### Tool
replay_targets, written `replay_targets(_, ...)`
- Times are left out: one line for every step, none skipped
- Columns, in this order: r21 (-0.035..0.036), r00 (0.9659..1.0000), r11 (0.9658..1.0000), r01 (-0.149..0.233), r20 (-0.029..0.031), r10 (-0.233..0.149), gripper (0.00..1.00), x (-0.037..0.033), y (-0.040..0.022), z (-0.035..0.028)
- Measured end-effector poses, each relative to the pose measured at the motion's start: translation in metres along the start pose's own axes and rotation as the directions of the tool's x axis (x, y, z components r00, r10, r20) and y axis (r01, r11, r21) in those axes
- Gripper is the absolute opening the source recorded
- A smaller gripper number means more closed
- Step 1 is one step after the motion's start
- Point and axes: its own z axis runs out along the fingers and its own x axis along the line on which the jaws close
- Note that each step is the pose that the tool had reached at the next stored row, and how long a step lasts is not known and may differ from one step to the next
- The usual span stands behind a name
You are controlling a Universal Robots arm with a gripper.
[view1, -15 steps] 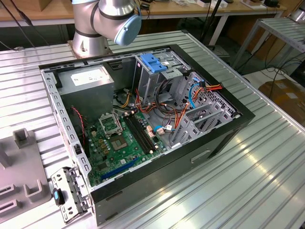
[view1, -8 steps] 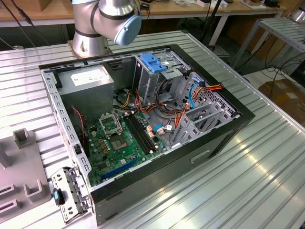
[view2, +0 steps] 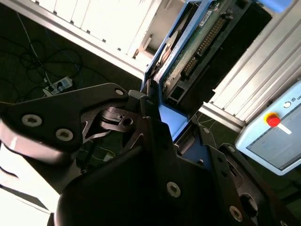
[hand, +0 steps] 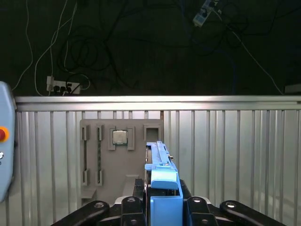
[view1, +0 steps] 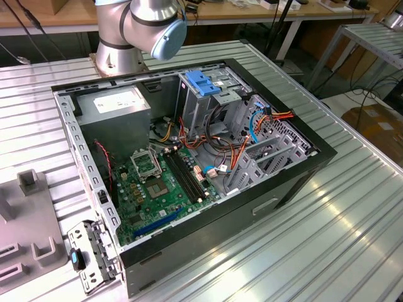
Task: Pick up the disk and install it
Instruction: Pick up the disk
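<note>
My gripper is shut on the disk, a flat drive with bright blue rails that I see edge-on in the first wrist view. Its blue end tab sits between the black fingers. In the second wrist view the disk shows its green circuit board and a blue rail, sticking out from the gripper. The disk is lifted above the ribbed metal table, over a grey fixture plate. The open computer case lies on the table in the exterior view, with its grey drive cage.
A light-blue latch plate tops the cage, and orange and blue cables run beside it. The arm's base stands behind the case. A grey fixture plate holding a small chip lies at the exterior view's left. A pendant lies near the table.
</note>
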Motion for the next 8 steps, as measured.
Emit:
replay_targets(0.0000, 1.0000, 1.0000, 0.000, 0.0000, 0.000, 0.37, 0.0000, 0.0000, -0.0011)
replay_targets(0.0000, 1.0000, 1.0000, 0.000, 0.0000, 0.000, 0.37, 0.0000, -0.0001, -0.0027)
replay_targets(0.0000, 1.0000, 1.0000, 0.000, 0.0000, 0.000, 0.37, 0.0000, -0.0001, -0.0043)
replay_targets(0.0000, 1.0000, 1.0000, 0.000, 0.0000, 0.000, 0.37, 0.0000, -0.0001, -0.0071)
replay_targets(0.0001, 1.0000, 1.0000, 0.000, 0.0001, 0.000, 0.37, 0.0000, -0.0002, -0.0097)
replay_targets(0.0000, 1.0000, 1.0000, 0.000, 0.0000, 0.000, 0.37, 0.0000, -0.0003, -0.0130)
replay_targets(0.0000, 1.0000, 1.0000, 0.000, 0.0000, 0.000, 0.37, -0.0001, -0.0003, -0.0161)
replay_targets(0.0000, 1.0000, 1.0000, 0.000, 0.0000, 0.000, 0.37, -0.0001, -0.0004, -0.0189)
